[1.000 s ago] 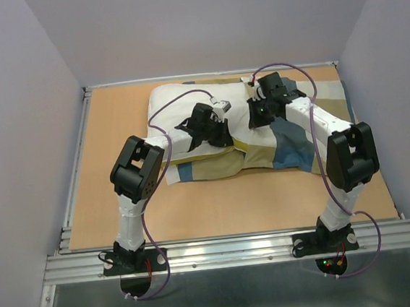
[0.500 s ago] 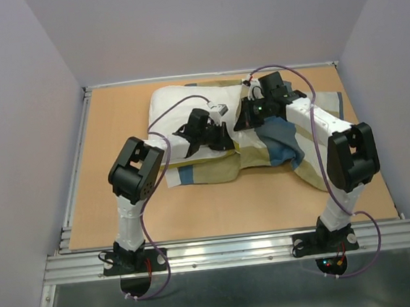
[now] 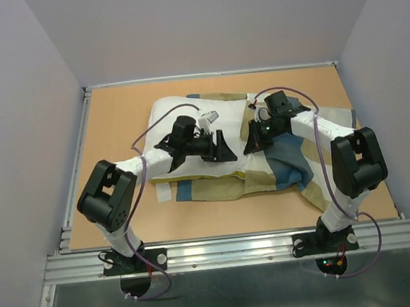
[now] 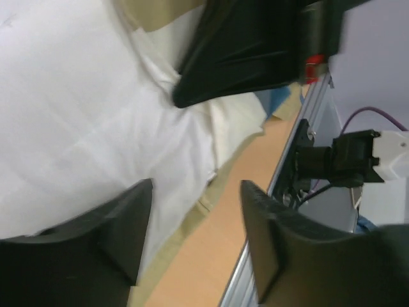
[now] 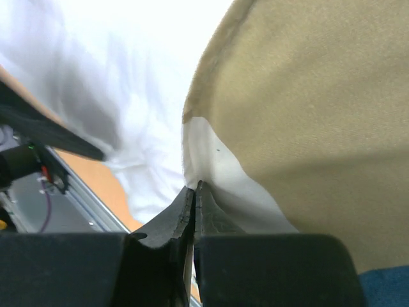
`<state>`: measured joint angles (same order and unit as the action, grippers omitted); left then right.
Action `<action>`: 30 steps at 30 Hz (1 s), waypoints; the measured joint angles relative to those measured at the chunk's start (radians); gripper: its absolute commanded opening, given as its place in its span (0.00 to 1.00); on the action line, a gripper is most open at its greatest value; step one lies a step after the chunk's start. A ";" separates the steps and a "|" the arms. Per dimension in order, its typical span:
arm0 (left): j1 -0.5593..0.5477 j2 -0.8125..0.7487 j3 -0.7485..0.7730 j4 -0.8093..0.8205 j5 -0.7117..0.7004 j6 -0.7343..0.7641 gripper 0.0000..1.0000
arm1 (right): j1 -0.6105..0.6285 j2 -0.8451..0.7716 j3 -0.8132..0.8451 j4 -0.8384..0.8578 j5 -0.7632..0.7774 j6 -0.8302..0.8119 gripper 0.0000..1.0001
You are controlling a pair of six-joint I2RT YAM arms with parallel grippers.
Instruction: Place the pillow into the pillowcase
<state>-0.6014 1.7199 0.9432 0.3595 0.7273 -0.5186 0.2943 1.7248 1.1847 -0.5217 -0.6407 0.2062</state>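
Note:
The white pillow point(image 3: 176, 116) lies at the middle of the table, its right end under the opening of the pillowcase point(image 3: 286, 171). That cover is a crumpled cloth of blue, tan and cream spread to the right and front. My left gripper point(image 3: 222, 146) hovers open over the pillow's right part, nothing between its fingers point(image 4: 121, 230); pillow point(image 4: 77, 121) and a tan pillowcase hem point(image 4: 182, 236) show below. My right gripper point(image 3: 251, 143) is shut on the cream edge of the pillowcase point(image 5: 211, 166), beside the pillow point(image 5: 96, 83). The two grippers are close together, tips almost facing.
The wooden table point(image 3: 123, 205) ends in a metal rail point(image 3: 229, 249) at the near edge. Grey walls close the left, right and back. Purple cables loop over both arms. The right arm's base point(image 4: 345, 160) shows past the table edge.
My left gripper has opened and let go of the cloth, and the left arm has moved higher and to the left. My right gripper has pulled the pillowcase edge a little toward the front.

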 measured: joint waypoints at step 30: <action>0.173 0.615 1.026 -0.731 -0.092 1.131 0.49 | 0.045 -0.029 0.250 -0.296 0.125 -0.481 0.89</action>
<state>-0.4286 2.3344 1.9690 -0.3714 0.6350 0.6125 0.3397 1.6955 1.4345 -0.8173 -0.5156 -0.2745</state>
